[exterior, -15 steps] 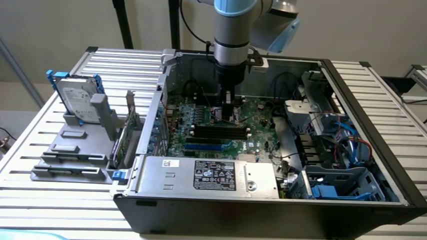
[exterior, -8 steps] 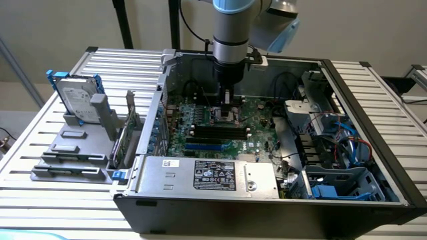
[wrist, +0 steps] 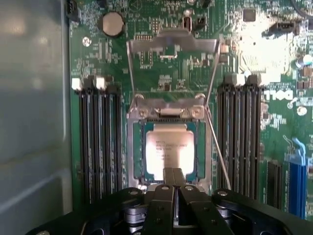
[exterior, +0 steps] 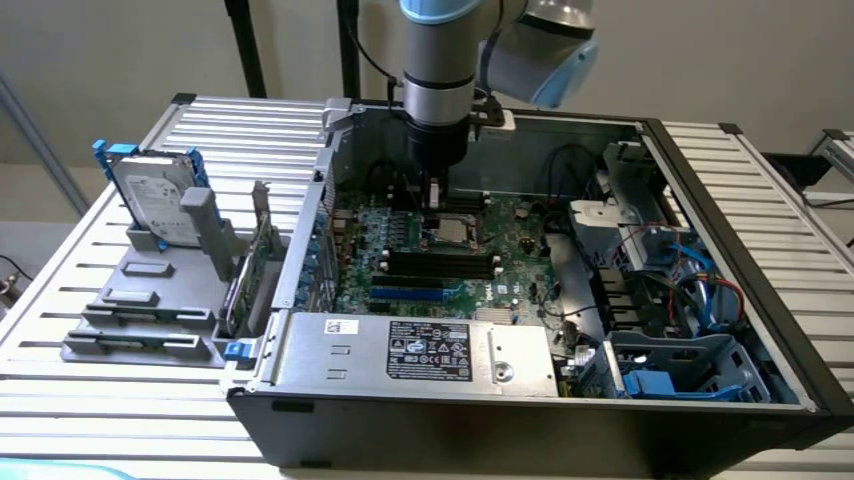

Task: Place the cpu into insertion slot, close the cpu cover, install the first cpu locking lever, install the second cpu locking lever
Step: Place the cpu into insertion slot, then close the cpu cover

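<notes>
Claw [wrist: 173, 178] with two black fingers pressed together and nothing visible between them, their tips at the near edge of the small square cpu [wrist: 168, 152]. The cpu lies flat, shiny silver face up, inside the dark square insertion slot [wrist: 207, 161] with its thin metal rim. I cannot tell whether the tips press on the chip or only hover just above it.

Beyond the slot, the thin silvery windowed cpu cover [wrist: 171, 45] stands raised on its hinge, open. A thin silver wire lever [wrist: 219, 156] slants loose beside the slot. By my judgement the placing step is at its end: the chip is seated, while the cover and both levers are not yet dealt with. Bringing that frame down would call for a gentle push on its free edge without disturbing the chip.

Long black memory slots [wrist: 100, 142] flank the socket on the green circuit board [wrist: 281, 147].

In the exterior view the board sits inside an open black computer case [exterior: 534, 430], with a grey labelled metal box [exterior: 427, 350] at its near side. The case rests on a silvery slatted table [exterior: 80, 400], where a grey hard drive [exterior: 147, 195] stands in a fixture. A pale wall lies behind.
</notes>
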Controlling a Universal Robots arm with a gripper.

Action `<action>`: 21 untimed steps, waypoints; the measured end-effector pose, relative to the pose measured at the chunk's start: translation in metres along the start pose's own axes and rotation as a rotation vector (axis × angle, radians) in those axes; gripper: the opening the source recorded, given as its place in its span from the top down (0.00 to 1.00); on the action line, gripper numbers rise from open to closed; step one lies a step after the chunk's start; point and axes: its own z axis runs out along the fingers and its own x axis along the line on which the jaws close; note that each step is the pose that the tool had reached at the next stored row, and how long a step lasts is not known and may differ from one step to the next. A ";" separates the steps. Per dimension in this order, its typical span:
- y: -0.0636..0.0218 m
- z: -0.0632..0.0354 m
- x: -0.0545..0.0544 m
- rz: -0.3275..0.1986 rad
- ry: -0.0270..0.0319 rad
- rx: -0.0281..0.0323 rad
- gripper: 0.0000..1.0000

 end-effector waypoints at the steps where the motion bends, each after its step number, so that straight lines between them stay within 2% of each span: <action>1: -0.0040 -0.0005 0.000 0.000 0.0001 0.0000 0.89; 4: -0.0127 -0.0030 -0.001 0.000 0.0000 0.0001 0.89; 6: -0.0147 -0.0040 -0.001 0.000 0.0003 0.0001 0.89; 21: -0.0147 -0.0040 -0.001 0.000 0.0004 0.0000 0.89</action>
